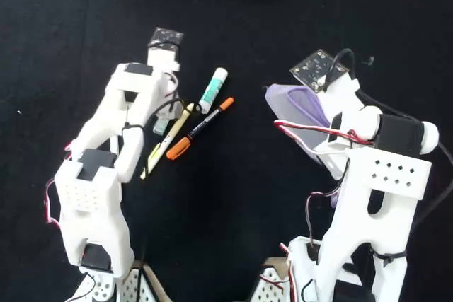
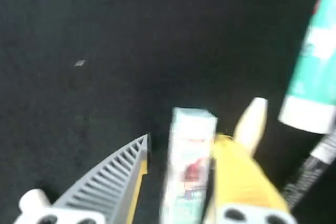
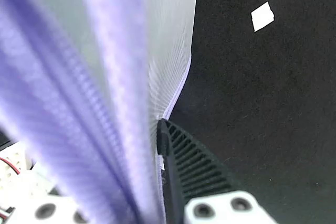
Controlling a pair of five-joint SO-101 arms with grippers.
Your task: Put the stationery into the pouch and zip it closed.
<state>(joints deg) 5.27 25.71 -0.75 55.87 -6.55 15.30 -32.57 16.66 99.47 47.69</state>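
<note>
Left gripper [image 2: 184,145] half open over the pile of stationery, low on the black table [image 1: 283,26]. A small white-teal block [image 2: 189,166], eraser-like, sits between the fingers with its long axis running along them. The yellow finger [image 2: 241,177] is right against its side; the grey ribbed finger [image 2: 113,174] stands apart with a dark gap, so nothing is clamped. Just beside the yellow finger is the cream tip of the yellow pen [image 1: 168,138], then the black pen [image 1: 209,117] with an orange end, and the green-white glue stick [image 1: 212,90] past it. In the high view all of these lie diagonally, roughly parallel, with the yellow pen at the near end of the pile, crowding the block on one side. Right gripper [image 3: 142,145] is closed on the purple pouch [image 1: 297,107], black finger [image 3: 178,169] pressed to its clear ribbed wall beside the zip. The pouch is held up, long axis diagonal, well apart from the pens. White scrap [image 3: 262,16] on the table near it.
</note>
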